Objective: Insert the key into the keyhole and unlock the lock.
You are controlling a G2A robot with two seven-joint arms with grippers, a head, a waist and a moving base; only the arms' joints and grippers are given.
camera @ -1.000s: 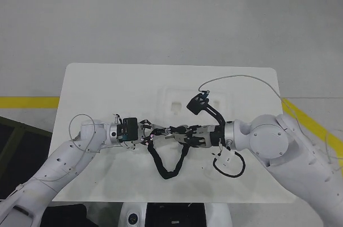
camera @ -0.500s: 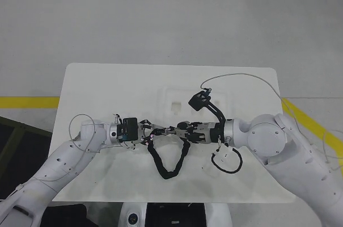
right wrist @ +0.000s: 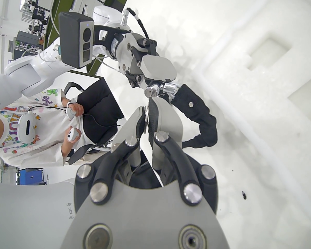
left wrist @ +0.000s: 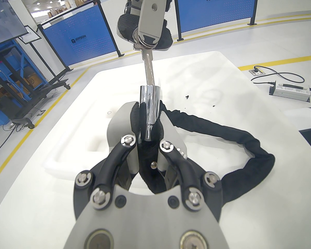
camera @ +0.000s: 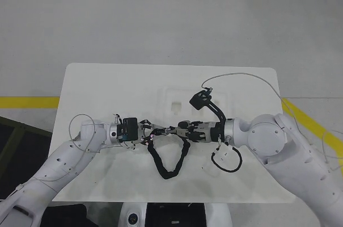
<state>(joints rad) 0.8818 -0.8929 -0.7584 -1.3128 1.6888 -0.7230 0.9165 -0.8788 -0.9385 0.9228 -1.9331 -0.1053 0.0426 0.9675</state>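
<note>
Looking down from the top view, two hands meet tip to tip above the white counter: the left hand and the right hand. One black fabric-sleeved chain droops from between them in a loop onto the counter, near one white foam tray.

The left wrist view adds detail. The left hand is clamped on one chrome lock cylinder. The right hand pinches the head of one silver key, whose blade meets the cylinder's end; how deep it sits cannot be told.

The right wrist view shows the round keyhole end-on, just beyond the right hand's closed fingertips.
</note>
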